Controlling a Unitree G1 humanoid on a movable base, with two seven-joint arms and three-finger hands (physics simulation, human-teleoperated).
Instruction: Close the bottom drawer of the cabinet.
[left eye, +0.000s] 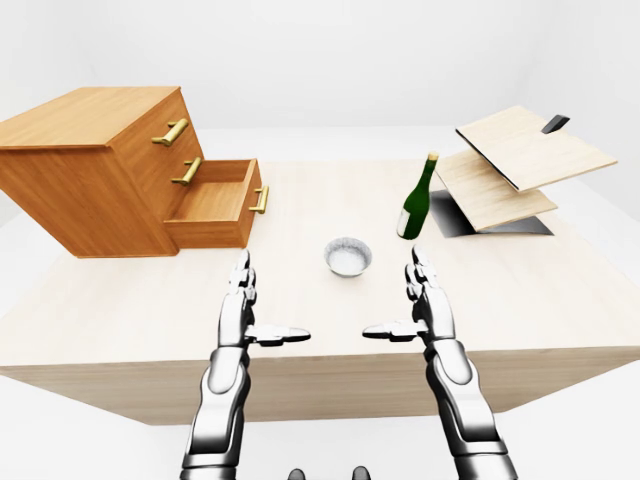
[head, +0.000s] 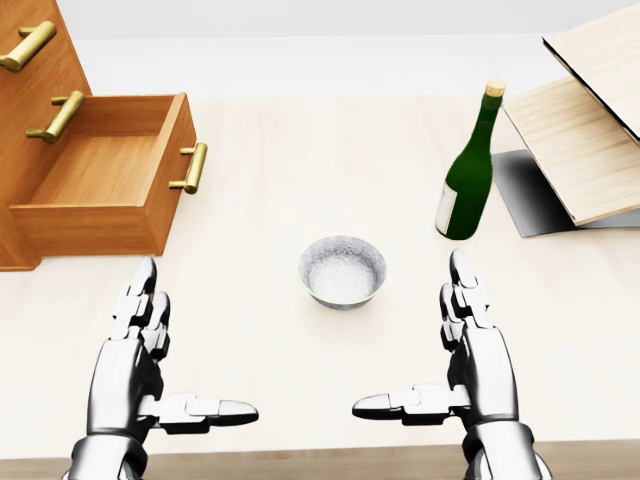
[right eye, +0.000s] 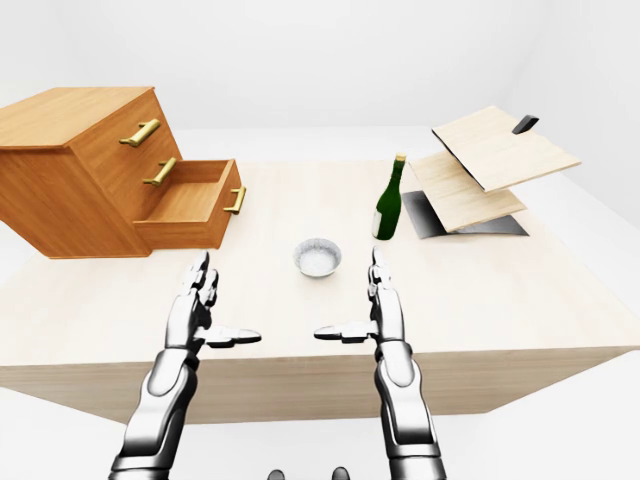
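Note:
A wooden cabinet (left eye: 90, 165) with three brass-handled drawers stands at the left of the table. Its bottom drawer (head: 105, 185) is pulled out and empty, its brass handle (head: 191, 167) facing right. My left hand (head: 150, 355) hovers open over the table just below the drawer, fingers straight, thumb pointing right. My right hand (head: 455, 350) mirrors it at the lower right, open and holding nothing.
A small silvery bowl (head: 342, 271) sits between my hands. A green wine bottle (head: 468, 170) stands upright to the right. Stacked wooden boards (left eye: 510, 165) on a dark base lie at the table's right. The table's near edge (left eye: 320, 375) runs below my wrists.

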